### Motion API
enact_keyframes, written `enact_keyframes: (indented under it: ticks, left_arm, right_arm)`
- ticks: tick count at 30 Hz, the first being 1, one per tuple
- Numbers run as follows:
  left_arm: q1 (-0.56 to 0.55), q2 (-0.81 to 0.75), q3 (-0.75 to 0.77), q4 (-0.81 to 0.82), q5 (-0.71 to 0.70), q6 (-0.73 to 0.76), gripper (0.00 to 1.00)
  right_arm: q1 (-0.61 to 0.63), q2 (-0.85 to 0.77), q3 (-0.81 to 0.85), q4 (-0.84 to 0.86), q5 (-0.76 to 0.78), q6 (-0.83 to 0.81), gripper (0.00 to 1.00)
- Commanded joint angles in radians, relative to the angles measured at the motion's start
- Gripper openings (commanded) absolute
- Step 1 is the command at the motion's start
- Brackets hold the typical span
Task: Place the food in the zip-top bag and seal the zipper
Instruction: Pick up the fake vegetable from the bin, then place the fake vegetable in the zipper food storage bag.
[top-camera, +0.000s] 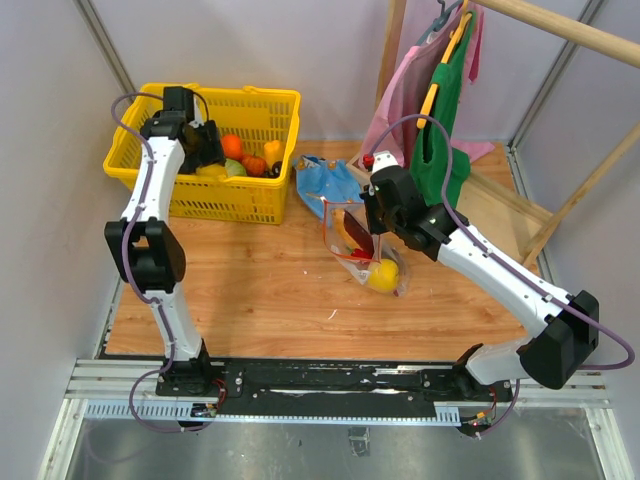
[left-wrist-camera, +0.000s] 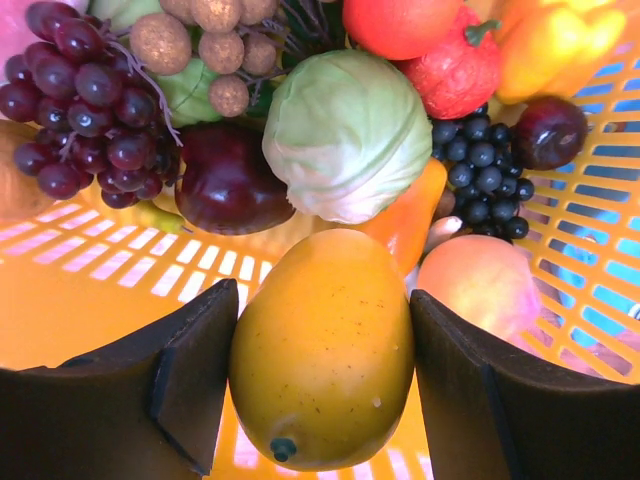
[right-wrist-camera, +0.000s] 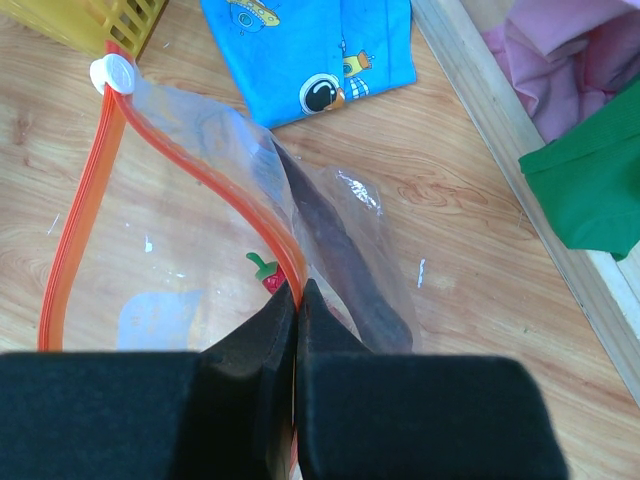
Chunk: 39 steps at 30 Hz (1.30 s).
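Left gripper (left-wrist-camera: 325, 300) fingers clasp the mango (left-wrist-camera: 320, 380) in the yellow basket (top-camera: 250, 205), at the table's (top-camera: 250, 295) far-left corner. I'd lift it straight up, clear of the cabbage (left-wrist-camera: 345, 135). Right gripper (right-wrist-camera: 298, 300) fingers, pressed together, pinch the zipper (right-wrist-camera: 80, 230) and hold the zip-top bag (right-wrist-camera: 200, 250) mid-table.

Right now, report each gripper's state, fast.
Left gripper: closed on the mango in the yellow basket, fingers against both its sides.
Right gripper: shut, pinching the zip-top bag at its mouth edge.
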<state>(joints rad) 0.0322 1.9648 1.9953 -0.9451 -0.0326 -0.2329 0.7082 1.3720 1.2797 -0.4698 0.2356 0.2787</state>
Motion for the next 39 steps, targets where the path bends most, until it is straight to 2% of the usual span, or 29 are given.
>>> enact_keyframes:
  ticks: [1, 9, 13, 28, 39]
  left_arm:
    - [0.000, -0.090, 0.018, 0.028, 0.008, -0.018, 0.27]
    - [-0.035, -0.213, -0.047, 0.147, 0.007, -0.026, 0.26]
    - [-0.078, -0.253, -0.055, 0.157, 0.015, -0.023, 0.25]
    - [-0.391, -0.472, -0.227, 0.250, -0.010, -0.027, 0.25]
    - [-0.559, -0.601, -0.415, 0.354, 0.102, -0.139, 0.25]
  right_arm:
    - [-0.012, -0.021, -0.005, 0.010, 0.017, -0.003, 0.01]
    - [-0.012, -0.025, -0.006, 0.010, 0.018, -0.001, 0.01]
    - [-0.013, -0.029, -0.006, 0.009, 0.022, 0.000, 0.01]
    - [-0.013, -0.037, -0.012, 0.013, 0.019, 0.019, 0.01]
    - [-0.012, -0.048, -0.020, 0.020, -0.008, 0.037, 0.00]
